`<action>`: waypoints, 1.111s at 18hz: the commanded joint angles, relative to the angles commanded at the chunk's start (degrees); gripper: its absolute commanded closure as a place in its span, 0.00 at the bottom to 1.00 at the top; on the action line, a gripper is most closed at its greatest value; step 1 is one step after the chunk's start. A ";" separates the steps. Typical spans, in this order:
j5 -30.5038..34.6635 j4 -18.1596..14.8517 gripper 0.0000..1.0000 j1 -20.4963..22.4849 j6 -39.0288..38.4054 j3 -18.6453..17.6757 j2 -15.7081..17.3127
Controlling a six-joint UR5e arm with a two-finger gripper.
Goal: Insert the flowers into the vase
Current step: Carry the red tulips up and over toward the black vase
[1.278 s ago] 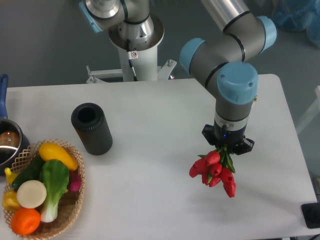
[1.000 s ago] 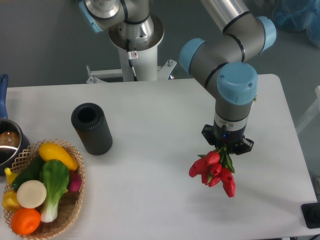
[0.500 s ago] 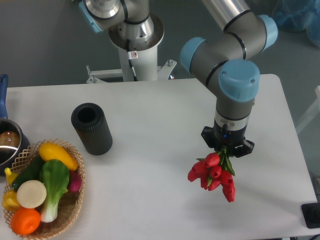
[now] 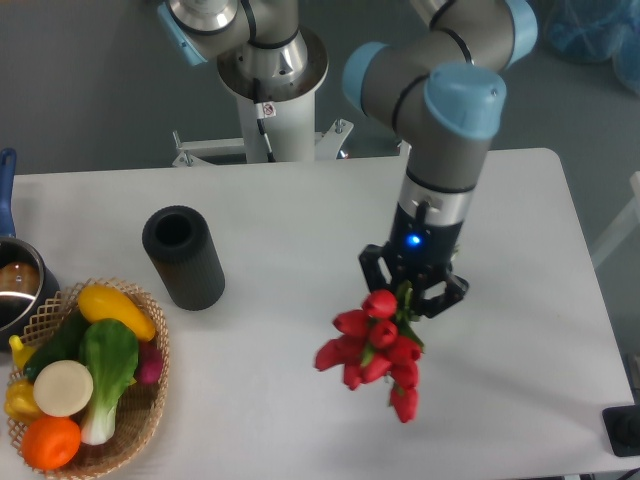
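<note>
- One camera looks down on a white table (image 4: 300, 220) from above and in front, and it is the only view given.
- One arm (image 4: 440, 110) with grey links and light blue joint caps reaches in from the top of the picture and points its wrist down over the right half of the table.
- At its end, the black gripper (image 4: 408, 295) is clamped on the green stems of the flowers (image 4: 372, 345), with a finger on either side of them.
- The flowers are a bunch of red tulip buds hanging below the gripper, heads fanned out toward the camera and leaning slightly left, with a bit of green leaf showing beside the fingers.
- Whether the buds touch the table or hang above it cannot be told from this angle.
- The vase (image 4: 183, 256) is a black ribbed cylinder standing upright on the left half of the table, its round mouth open and dark, well apart from the flowers and to their left.
- Just below and left of the vase, a wicker basket (image 4: 150, 400) holds toy vegetables (image 4: 85, 370) in yellow, green, white and orange.
- At the left edge sits a metal pot (image 4: 15, 285) with a blue handle, touching or just beside the basket.
</note>
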 joint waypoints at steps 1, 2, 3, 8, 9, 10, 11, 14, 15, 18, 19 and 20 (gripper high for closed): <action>-3.60 0.00 1.00 0.18 -0.18 -0.96 0.88; -7.03 0.09 1.00 0.62 -0.09 -2.45 1.84; -9.85 0.09 1.00 0.79 0.00 -3.51 2.55; -15.76 0.17 1.00 1.41 -0.18 -5.19 4.75; -16.46 0.17 1.00 1.50 -0.26 -5.19 4.93; -16.73 0.17 1.00 1.59 -0.44 -5.28 5.10; -16.82 0.17 1.00 1.59 -0.53 -5.54 5.89; -19.70 0.26 1.00 1.76 -1.23 -6.07 6.60; -22.16 0.26 1.00 1.76 -1.23 -6.76 7.03; -29.28 0.35 1.00 2.29 -1.23 -9.66 8.96; -32.00 0.35 1.00 2.64 -1.23 -10.72 9.67; -34.64 0.26 1.00 2.73 -1.32 -11.68 10.28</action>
